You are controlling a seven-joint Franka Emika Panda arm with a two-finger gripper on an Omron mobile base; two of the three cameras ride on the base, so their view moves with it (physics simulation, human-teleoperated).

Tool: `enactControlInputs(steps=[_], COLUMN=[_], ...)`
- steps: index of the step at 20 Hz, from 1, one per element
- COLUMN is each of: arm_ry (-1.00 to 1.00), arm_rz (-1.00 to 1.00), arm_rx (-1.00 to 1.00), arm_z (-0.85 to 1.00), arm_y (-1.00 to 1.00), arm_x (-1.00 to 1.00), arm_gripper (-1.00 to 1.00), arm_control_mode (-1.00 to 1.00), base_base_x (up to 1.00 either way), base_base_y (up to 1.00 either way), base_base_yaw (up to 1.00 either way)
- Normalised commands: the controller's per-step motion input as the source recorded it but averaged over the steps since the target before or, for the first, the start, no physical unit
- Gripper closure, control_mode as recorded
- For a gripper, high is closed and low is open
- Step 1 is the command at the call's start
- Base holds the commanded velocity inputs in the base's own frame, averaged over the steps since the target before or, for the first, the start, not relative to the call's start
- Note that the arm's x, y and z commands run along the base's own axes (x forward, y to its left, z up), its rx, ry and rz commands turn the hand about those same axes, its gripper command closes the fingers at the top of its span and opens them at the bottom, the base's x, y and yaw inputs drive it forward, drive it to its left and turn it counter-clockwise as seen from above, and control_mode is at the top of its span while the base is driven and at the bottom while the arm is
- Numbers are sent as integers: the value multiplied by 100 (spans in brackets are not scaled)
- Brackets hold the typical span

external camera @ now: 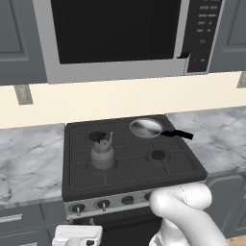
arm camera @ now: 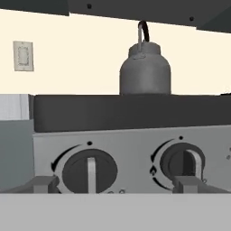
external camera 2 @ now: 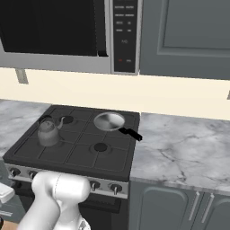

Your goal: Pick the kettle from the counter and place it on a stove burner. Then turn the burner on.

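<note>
Grey cabinets and a marble counter [external camera: 29, 163] sit around the stove. On its front left burner [external camera: 102, 166] stands the kettle [external camera: 102, 153]. My gripper [arm camera: 115, 184] is low by the front edge, jaws wide, holding nothing. I might grab the wrong knob [arm camera: 89, 170]. Base views show the pan [external camera: 145, 128] at the back; my hand view shows knob marks.

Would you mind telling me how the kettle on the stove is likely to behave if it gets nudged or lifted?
The kettle looks like rigid grey metal, so it probably won't flex. Its squat, wide body on the grate of the stove burner suggests it would slide before it tips. Lifted by its thin arched handle, it may swing.
</note>
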Motion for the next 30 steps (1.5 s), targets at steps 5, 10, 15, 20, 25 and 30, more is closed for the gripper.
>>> enactControlInputs(steps=[5, 10, 15, 20, 25, 30], arm_ry=[0, 0, 0, 0, 0, 0], arm_rz=[0, 0, 0, 0, 0, 0], arm_rx=[0, 0, 0, 0, 0, 0], arm_z=[-8, -1, -8, -5, -9, -18], arm_y=[0, 1, 3, 0, 7, 20], arm_x=[23, 22, 22, 22, 19, 19], arm_gripper=[-100, -100, -100, -100, -100, -100], arm_control_mode=[-100, -100, -100, -100, -100, -100], base_base_x=[0, 0, 0, 0, 0, 0], base_base_y=[0, 0, 0, 0, 0, 0], base_base_yaw=[0, 0, 0, 0, 0, 0])
